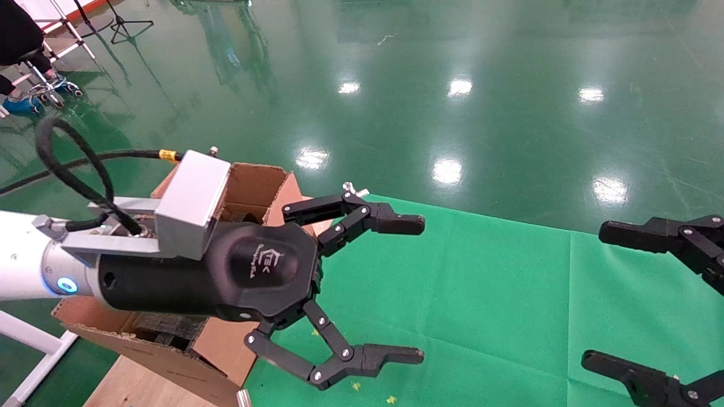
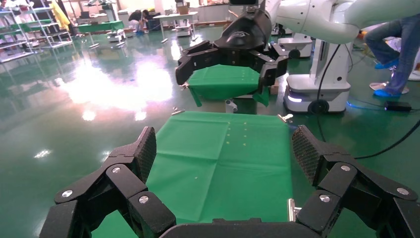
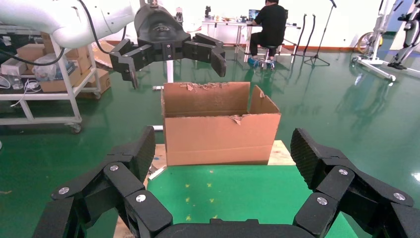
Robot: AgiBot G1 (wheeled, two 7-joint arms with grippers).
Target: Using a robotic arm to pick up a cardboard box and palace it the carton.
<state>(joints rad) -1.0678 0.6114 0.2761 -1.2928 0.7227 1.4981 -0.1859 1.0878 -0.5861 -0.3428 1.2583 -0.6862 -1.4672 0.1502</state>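
The carton (image 1: pixel 249 189) stands open at the left, with torn upright flaps and black foam inside; the right wrist view shows its brown side (image 3: pixel 220 134). My left gripper (image 1: pixel 416 289) hangs open and empty just past the carton's right side, its fingers over the green cloth (image 1: pixel 481 294). In its own view the left gripper (image 2: pixel 225 153) shows only bare cloth between the pads. At the right edge my right gripper (image 1: pixel 597 295) is open and empty above the cloth, facing the carton (image 3: pixel 224 151). The cardboard box is not in view.
The carton rests on a wooden board (image 1: pixel 141 387) beside the cloth-covered table. A glossy green floor (image 1: pixel 452 85) surrounds it. A shelving trolley (image 3: pixel 49 74) and a seated person (image 3: pixel 271 25) are far behind the carton. Metal clips (image 2: pixel 292 208) hold the cloth's edges.
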